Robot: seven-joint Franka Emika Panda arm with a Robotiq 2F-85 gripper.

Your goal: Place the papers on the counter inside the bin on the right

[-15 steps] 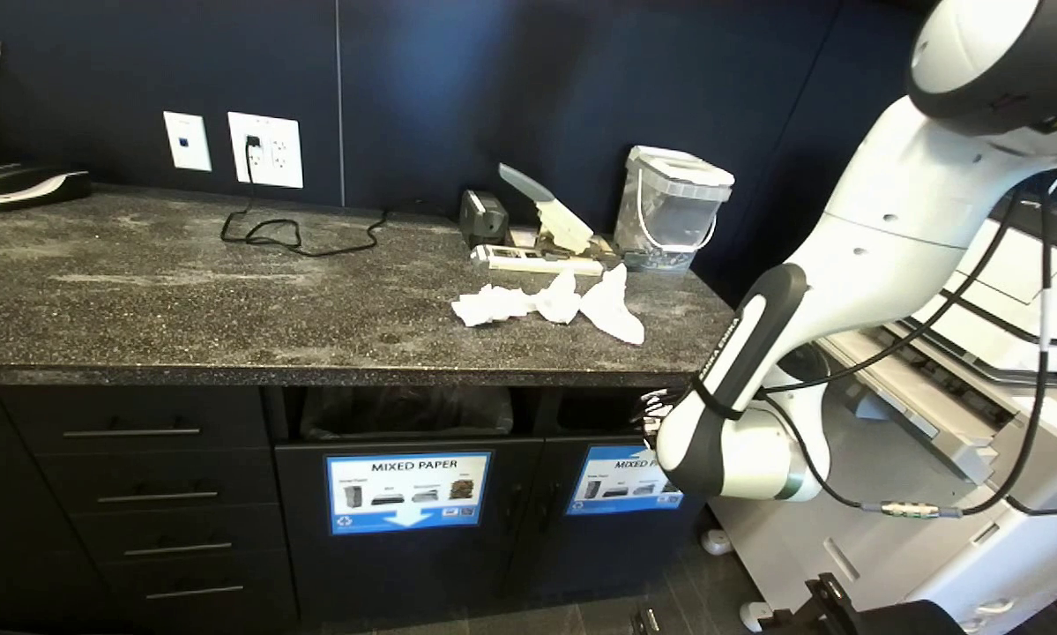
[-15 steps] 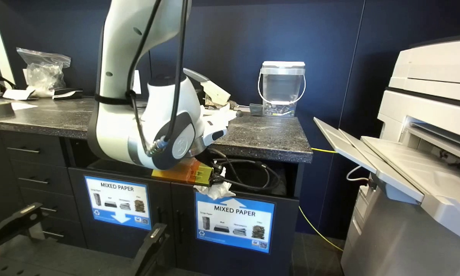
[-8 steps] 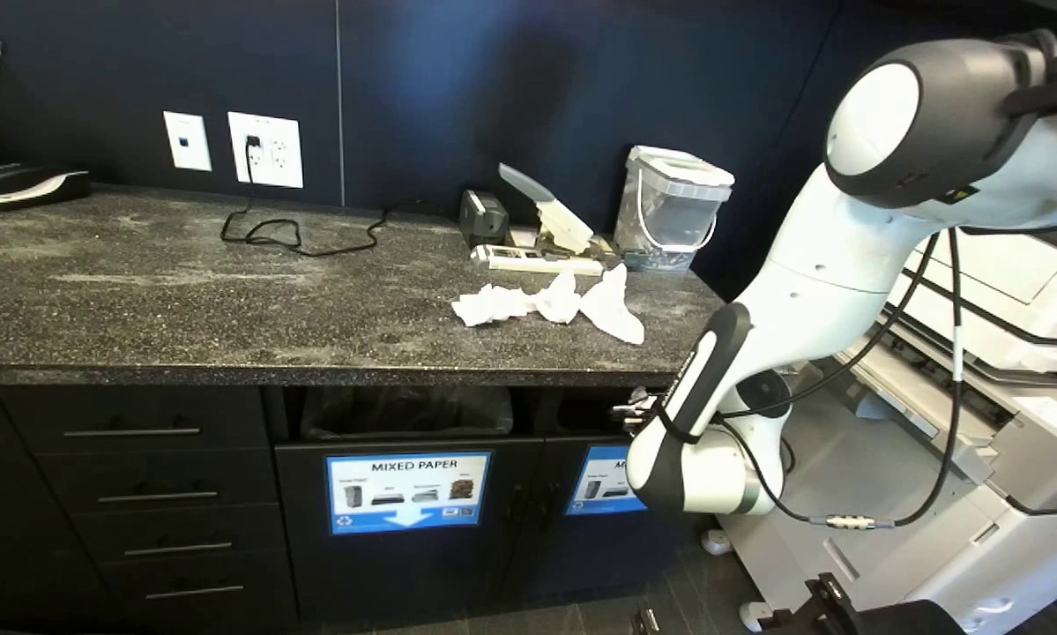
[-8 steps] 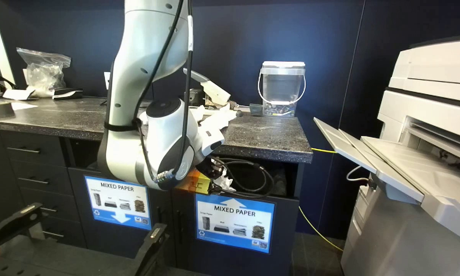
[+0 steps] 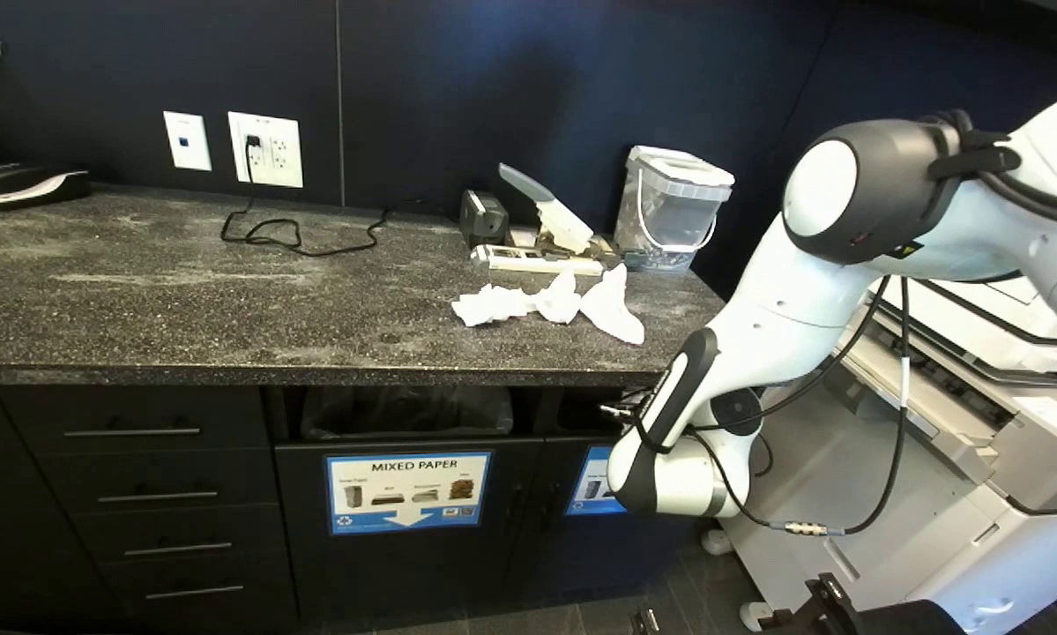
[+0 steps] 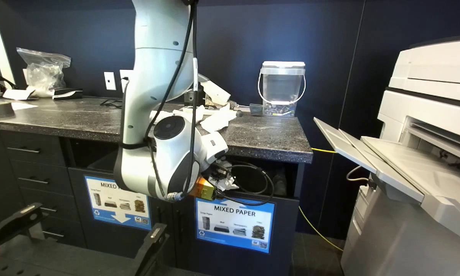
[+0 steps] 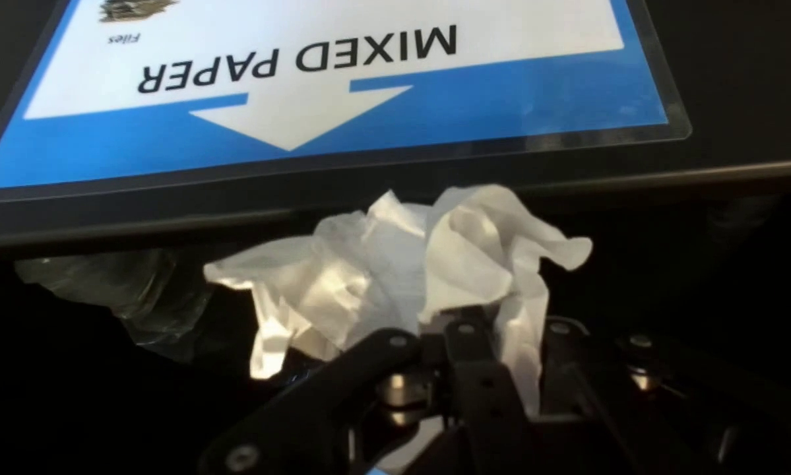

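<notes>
At the mouth of the right-hand bin (image 6: 285, 201), with other papers (image 5: 556, 302) lying on the desk (image 5: 361, 304), you have the jaws clenched on a crumpled paper (image 7: 398, 280) whose splayed edges may snag the front lip (image 7: 718, 178), spilling it outside if released early.

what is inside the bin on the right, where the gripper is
Bunched clear plastic shows just inside the front edge of the bin. The gripper and the crumpled paper it holds cover part of the opening; deeper down is too dark to tell.
</notes>
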